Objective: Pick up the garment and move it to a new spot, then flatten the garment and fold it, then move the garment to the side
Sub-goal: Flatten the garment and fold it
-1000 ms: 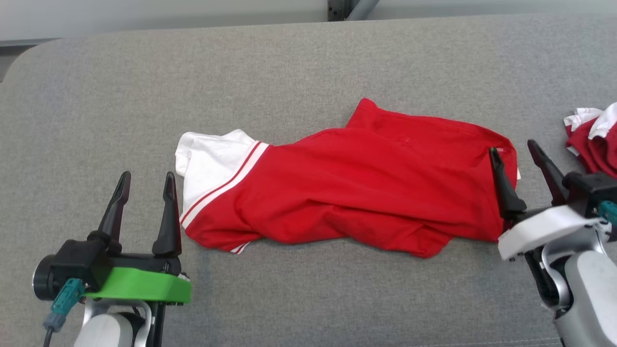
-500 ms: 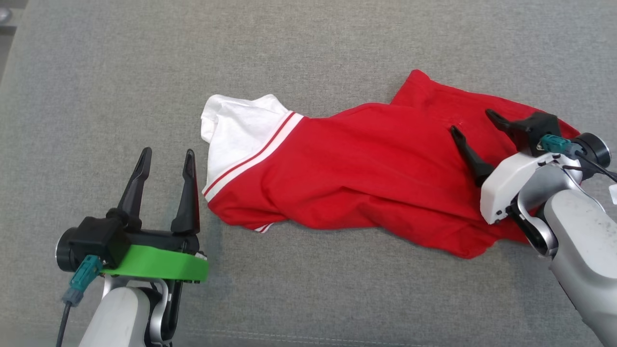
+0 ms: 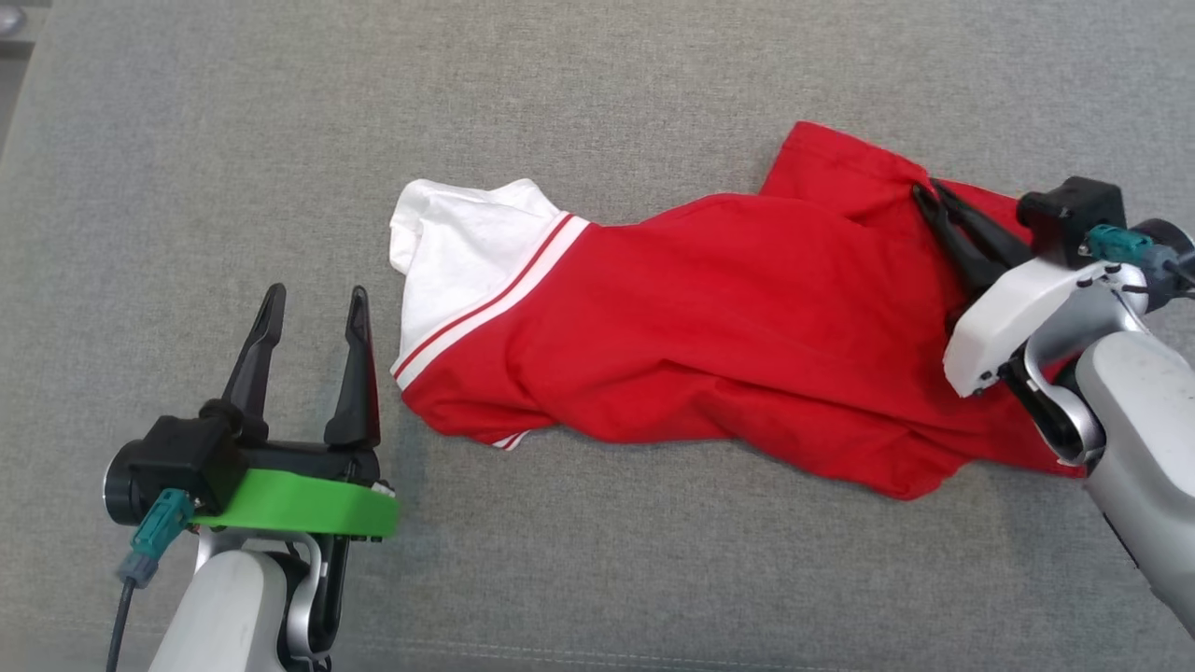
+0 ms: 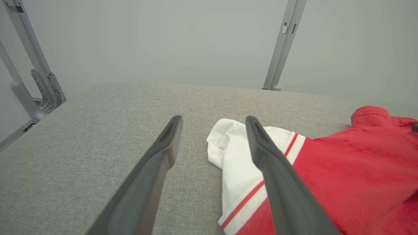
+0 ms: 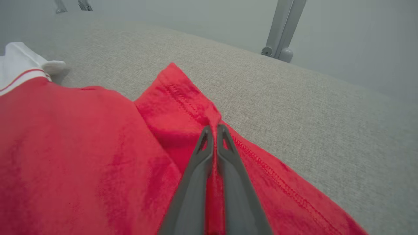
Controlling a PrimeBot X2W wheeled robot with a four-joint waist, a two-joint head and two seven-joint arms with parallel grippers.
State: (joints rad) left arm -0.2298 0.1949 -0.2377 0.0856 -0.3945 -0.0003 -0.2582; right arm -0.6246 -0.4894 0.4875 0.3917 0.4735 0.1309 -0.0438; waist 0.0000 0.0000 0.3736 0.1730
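Right claw (image 3: 927,189) pinches a fold of the crumpled shirt (image 3: 709,327); left claw (image 3: 316,291) spread, shirt just beside it. Lifting, flattening, folding remain.

Grey fabric surface (image 3: 187,140) is spreading across w/ stitched seam (image 3: 560,647) running along near edge; metal post (image 4: 283,49) standing just beyond far edge.

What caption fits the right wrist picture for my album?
Right gripper pinches a fold of the red garment on the grey surface.
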